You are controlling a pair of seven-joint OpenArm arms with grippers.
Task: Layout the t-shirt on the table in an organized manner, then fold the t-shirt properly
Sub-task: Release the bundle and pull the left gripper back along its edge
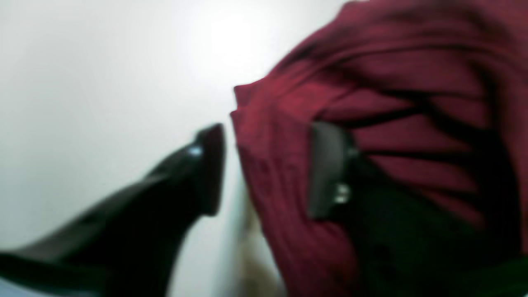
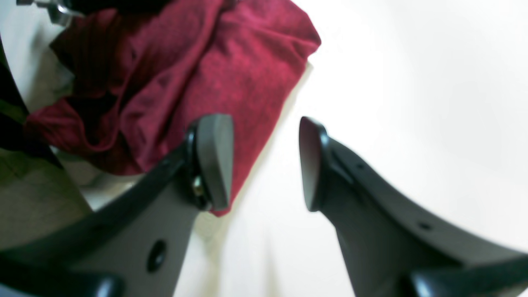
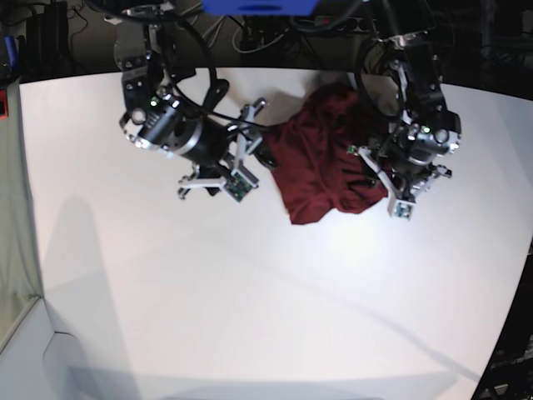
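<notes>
My left wrist picture is very blurry. The shirt (image 1: pixel 371 103) fills its right side, and the top and right edges of the picture cut it off. One finger (image 1: pixel 330 169) of my left gripper (image 1: pixel 268 169) lies on the red cloth. The other finger sits over bare white table (image 1: pixel 82 82), just beside the shirt's edge. There is a gap between them, with the cloth's edge in it. I cannot tell if the cloth is pinched.

In my right wrist picture the shirt (image 2: pixel 185 74) is bunched up at the top left. The top edge cuts it off, and something dark covers its top part. I cannot make out what that dark thing is. My right gripper (image 2: pixel 264 165) stands half open and holds nothing. Its left finger (image 2: pixel 214 161) is in front of the low corner of the cloth. I cannot tell if it touches. Its right finger is over bare table (image 2: pixel 412 82).

From the base view the shirt (image 3: pixel 321 171) lies crumpled near the far edge of the table (image 3: pixel 250 317), between my two arms. My left gripper (image 3: pixel 385 182) is at the shirt's right edge, and the arm hides some cloth there. My right gripper (image 3: pixel 250 158) is just beside the shirt's left edge. The fingers are too small to read here.
</notes>
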